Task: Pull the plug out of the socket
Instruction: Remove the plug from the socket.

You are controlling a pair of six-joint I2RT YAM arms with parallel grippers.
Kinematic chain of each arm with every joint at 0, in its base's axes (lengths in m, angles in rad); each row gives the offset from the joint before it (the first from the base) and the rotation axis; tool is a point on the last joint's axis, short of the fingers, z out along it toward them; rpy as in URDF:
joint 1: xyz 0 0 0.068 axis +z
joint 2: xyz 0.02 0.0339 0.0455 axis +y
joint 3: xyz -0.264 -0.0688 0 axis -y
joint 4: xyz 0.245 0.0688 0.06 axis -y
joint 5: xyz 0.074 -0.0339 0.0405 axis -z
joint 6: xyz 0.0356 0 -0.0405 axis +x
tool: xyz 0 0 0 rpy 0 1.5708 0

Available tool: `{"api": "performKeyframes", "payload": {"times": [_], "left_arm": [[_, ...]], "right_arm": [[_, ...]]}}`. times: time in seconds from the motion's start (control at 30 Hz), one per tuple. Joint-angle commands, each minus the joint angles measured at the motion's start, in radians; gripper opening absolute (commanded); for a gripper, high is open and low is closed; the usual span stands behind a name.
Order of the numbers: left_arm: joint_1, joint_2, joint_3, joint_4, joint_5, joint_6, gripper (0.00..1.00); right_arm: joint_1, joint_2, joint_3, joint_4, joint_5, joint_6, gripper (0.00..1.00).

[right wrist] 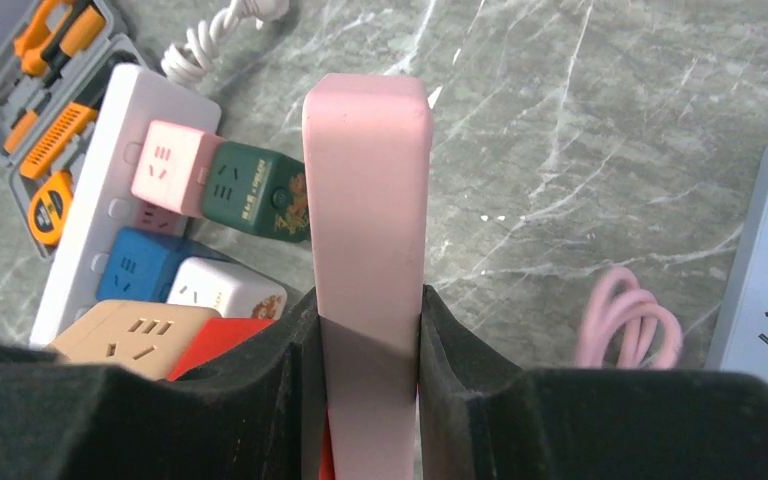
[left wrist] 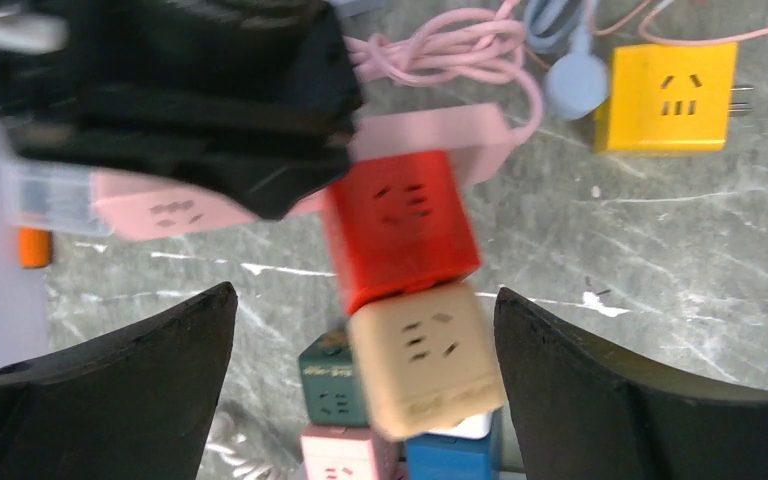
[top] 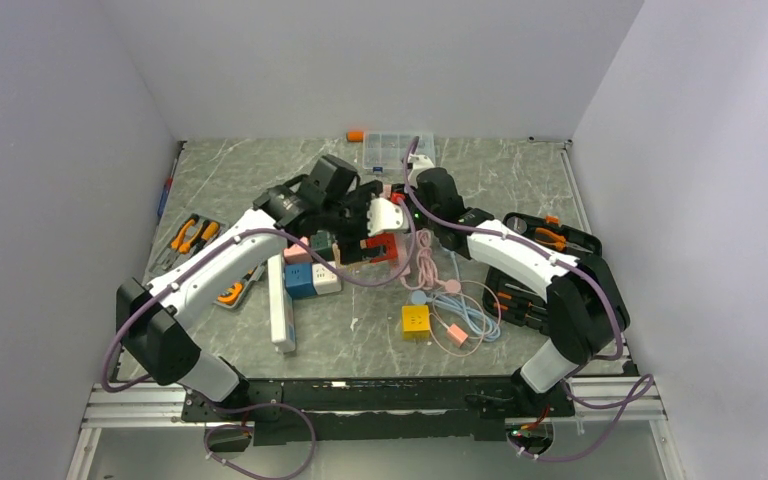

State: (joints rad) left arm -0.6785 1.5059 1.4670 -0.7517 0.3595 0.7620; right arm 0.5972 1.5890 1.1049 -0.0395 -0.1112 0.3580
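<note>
The right gripper (right wrist: 368, 300) is closed tight on the pink socket strip (right wrist: 365, 180), near the middle of the table (top: 360, 340). A red cube plug (left wrist: 400, 225) sits in this strip, with a beige cube (left wrist: 425, 355) joined to it. The left gripper (left wrist: 365, 295) is wide open, one finger on each side of the cubes, not touching them.

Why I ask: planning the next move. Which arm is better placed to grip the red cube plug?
Left. The left tool is open, the red cube and beige cube lying ahead between its fingers. The right tool is shut on the pink strip.
</note>
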Motion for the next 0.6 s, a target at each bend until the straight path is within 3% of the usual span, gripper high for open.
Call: {"api": "performKeyframes", "payload": {"times": [0.0,0.2,0.57], "left_arm": [[-0.06,-0.019,-0.069,0.059,-0.063,-0.048,0.99],[-0.095,0.01,-0.125,0.14,-0.131,-0.047,0.99],[-0.134,0.132,-0.066,0.162,-0.239,-0.033,0.99]], "right_arm": [[0.007,-0.079,0.091,0.062,0.02,0.084,0.0],[0.009,-0.099,0.088,0.065,0.003,0.09,0.0],[0.008,-0.095,0.107,0.065,-0.028,0.113,0.0]]}}
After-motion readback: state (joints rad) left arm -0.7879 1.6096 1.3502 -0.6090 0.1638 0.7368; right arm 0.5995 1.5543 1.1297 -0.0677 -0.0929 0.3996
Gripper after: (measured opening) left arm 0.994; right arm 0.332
